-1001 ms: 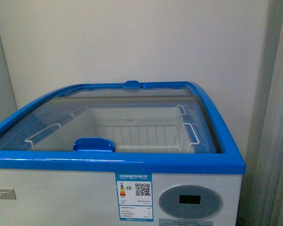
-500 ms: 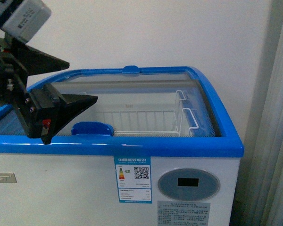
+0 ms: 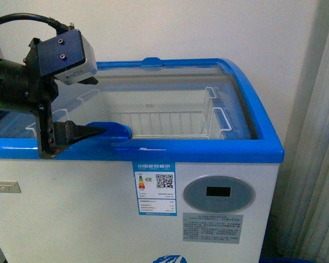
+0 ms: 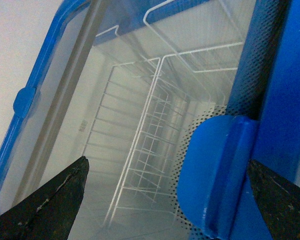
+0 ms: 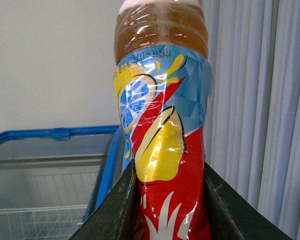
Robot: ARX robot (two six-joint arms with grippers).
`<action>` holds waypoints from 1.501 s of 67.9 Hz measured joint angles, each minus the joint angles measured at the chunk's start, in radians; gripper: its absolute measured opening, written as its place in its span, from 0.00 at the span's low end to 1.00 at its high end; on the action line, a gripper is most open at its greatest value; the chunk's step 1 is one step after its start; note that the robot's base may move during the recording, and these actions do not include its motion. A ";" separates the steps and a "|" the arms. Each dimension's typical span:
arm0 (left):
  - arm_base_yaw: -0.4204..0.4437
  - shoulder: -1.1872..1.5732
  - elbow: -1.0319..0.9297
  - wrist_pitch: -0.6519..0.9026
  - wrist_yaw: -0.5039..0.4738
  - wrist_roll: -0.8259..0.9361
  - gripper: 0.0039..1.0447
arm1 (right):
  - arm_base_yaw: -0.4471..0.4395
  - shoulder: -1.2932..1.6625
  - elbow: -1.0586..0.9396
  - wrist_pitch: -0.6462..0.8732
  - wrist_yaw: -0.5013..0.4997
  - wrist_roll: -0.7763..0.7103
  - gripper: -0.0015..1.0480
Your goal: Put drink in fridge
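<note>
Now the left tool (image 4: 166, 162) has swung in from the upper left and come down low at the near edge of the fridge (image 3: 252, 153). At first no arm showed at all! Its fingers are spread wide on either side of the blue lid handle (image 3: 114, 129), gripping nothing yet. The glass lid (image 3: 170, 93) looks closed over the wire basket (image 3: 164, 123), so sliding it open seems the step in hand. Meanwhile the right tool (image 5: 170, 170) is clamped on the drink (image 5: 160, 100), which is upright and outside the fridge, near the curtain (image 5: 260, 100).
</note>
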 joint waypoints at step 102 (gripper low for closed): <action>-0.068 -0.226 -0.258 0.484 -0.587 -0.845 0.83 | 0.000 0.000 0.000 0.000 0.000 0.000 0.29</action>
